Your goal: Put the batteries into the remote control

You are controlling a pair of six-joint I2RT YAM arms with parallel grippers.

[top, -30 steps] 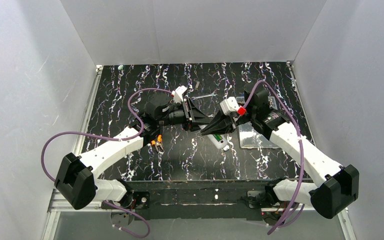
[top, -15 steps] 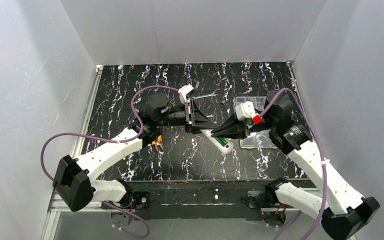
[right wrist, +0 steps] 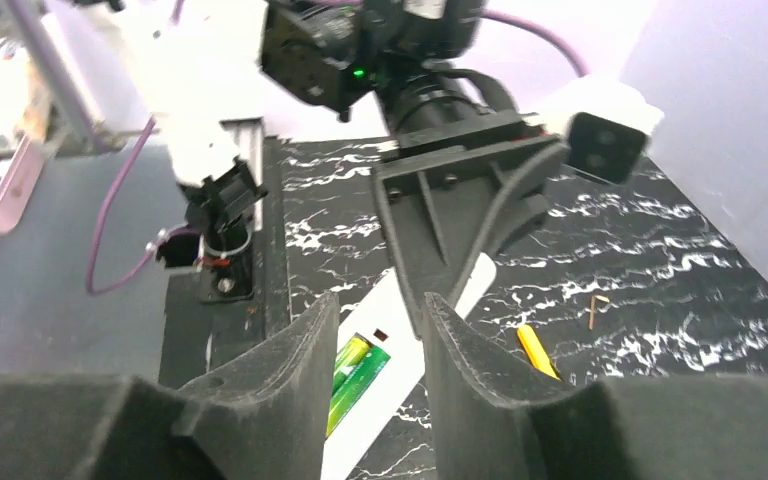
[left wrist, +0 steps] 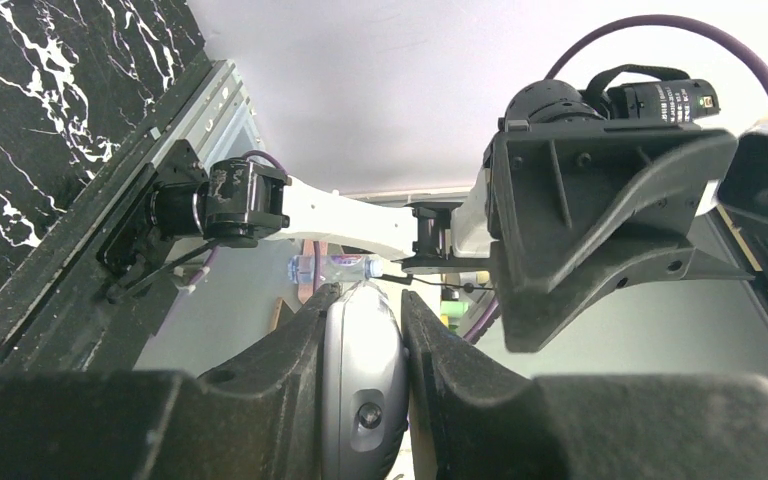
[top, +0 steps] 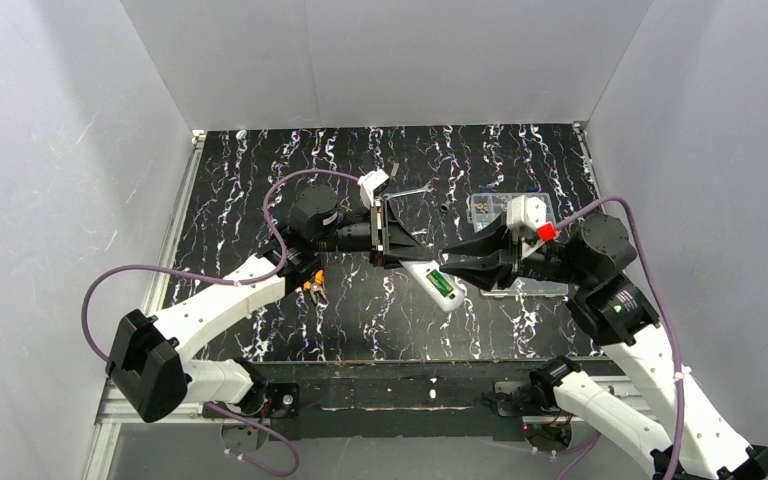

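The white remote control [top: 438, 283] lies tilted with its back up. Two green batteries [top: 443, 285] sit side by side in its recessed compartment. My left gripper [top: 401, 254] is shut on the remote's far end; in the left wrist view the remote's rounded end [left wrist: 363, 380] is pinched between the fingers. My right gripper [top: 452, 257] is open and empty, just right of the remote, tips pointing left. In the right wrist view the remote [right wrist: 415, 335] and batteries [right wrist: 355, 375] show through the gap between the fingers.
A clear plastic compartment box [top: 545, 287] lies under the right arm. A yellow-handled pair of pliers [top: 315, 291] lies under the left arm and shows in the right wrist view [right wrist: 535, 350]. A small hex key [top: 415, 192] lies farther back.
My right arm has swung back to the right, away from the remote, uncovering the green batteries in the compartment. My left gripper keeps its hold on the remote.
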